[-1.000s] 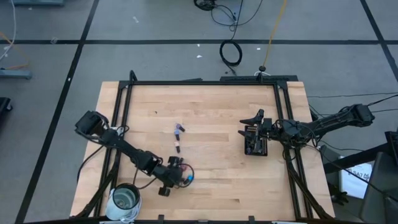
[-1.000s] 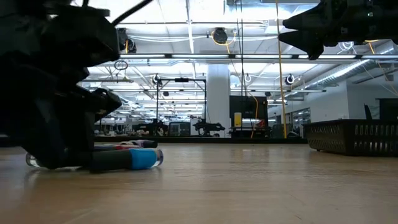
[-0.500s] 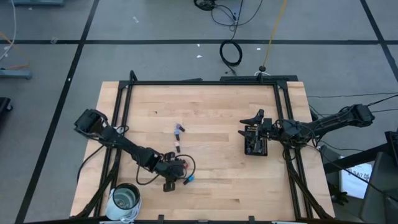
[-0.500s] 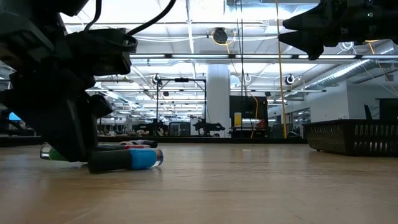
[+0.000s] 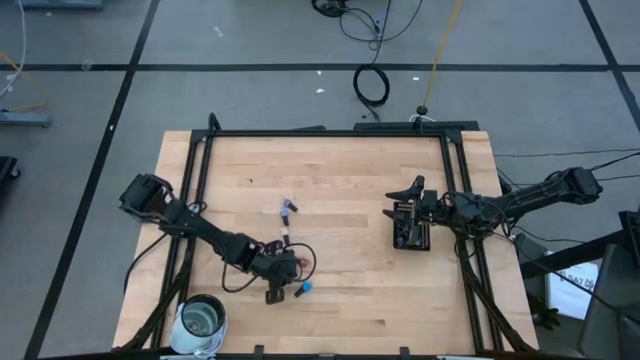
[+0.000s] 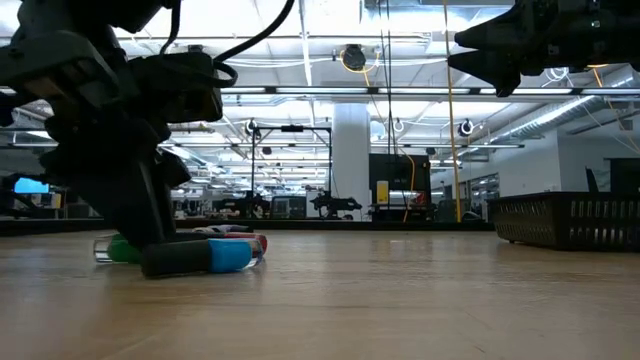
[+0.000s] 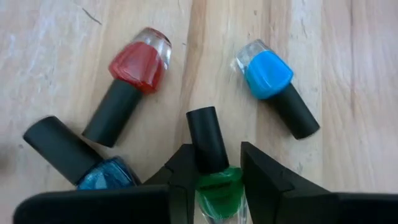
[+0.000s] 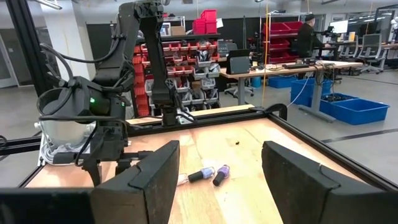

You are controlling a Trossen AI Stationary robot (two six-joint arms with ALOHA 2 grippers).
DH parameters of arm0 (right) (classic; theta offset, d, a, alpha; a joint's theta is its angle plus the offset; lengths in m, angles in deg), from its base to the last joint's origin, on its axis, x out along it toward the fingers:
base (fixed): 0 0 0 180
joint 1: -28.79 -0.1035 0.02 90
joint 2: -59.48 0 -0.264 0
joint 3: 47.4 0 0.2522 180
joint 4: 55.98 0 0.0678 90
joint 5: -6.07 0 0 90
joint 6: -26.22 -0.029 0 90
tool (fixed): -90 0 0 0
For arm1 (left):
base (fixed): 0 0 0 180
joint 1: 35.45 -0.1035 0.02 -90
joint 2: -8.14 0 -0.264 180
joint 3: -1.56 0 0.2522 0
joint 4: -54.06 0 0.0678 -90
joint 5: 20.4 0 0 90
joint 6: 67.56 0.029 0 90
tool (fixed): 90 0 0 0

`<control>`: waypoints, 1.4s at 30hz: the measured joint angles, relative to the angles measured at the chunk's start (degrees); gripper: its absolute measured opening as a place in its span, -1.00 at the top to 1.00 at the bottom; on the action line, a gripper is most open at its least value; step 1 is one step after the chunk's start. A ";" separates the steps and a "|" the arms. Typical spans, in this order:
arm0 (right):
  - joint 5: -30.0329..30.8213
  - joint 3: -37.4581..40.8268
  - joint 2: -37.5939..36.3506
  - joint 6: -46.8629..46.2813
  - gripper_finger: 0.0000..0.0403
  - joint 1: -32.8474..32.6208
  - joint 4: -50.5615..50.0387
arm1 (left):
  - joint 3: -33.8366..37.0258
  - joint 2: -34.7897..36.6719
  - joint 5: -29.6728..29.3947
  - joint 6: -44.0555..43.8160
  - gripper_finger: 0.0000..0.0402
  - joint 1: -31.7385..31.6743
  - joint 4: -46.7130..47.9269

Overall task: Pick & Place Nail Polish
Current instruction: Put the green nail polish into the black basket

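Note:
Several small nail polish bottles lie on their sides on the wood near the table's front left: a green one [image 7: 217,190], a red one [image 7: 134,65], a blue one [image 7: 268,73] and a teal one [image 7: 106,174], all with dark caps. My left gripper [image 5: 283,274] stands over them, shut on the green bottle [image 6: 125,250]. More bottles [image 5: 287,208] lie mid-table. My right gripper [image 5: 404,196] hangs open above the black tray [image 5: 411,240] at the right, with nothing between its fingers. My left gripper pinches the green bottle's glass body [image 7: 219,180] between its two fingers, one on each side. The fingers [image 7: 261,171] come steeply from above. The bottle lies on its side on the table, its dark cap [image 7: 208,140] sticking out beyond the fingertips.
A large round white bucket [image 5: 203,320] stands at the front left corner. The blue bottle [image 5: 303,290] and the red one lie close beside the left fingers. A black frame [image 5: 330,132] rims the table.
My left gripper has shifted a little toward the table's far edge and right, rolling about its own axis. In the low view the green bottle now shows beside it, where the arm hid it before.

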 joint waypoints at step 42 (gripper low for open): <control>0.02 0.00 -0.02 -1.47 -0.07 0.01 -0.16 | 0.15 16.41 -9.68 19.22 0.98 -5.42 -5.73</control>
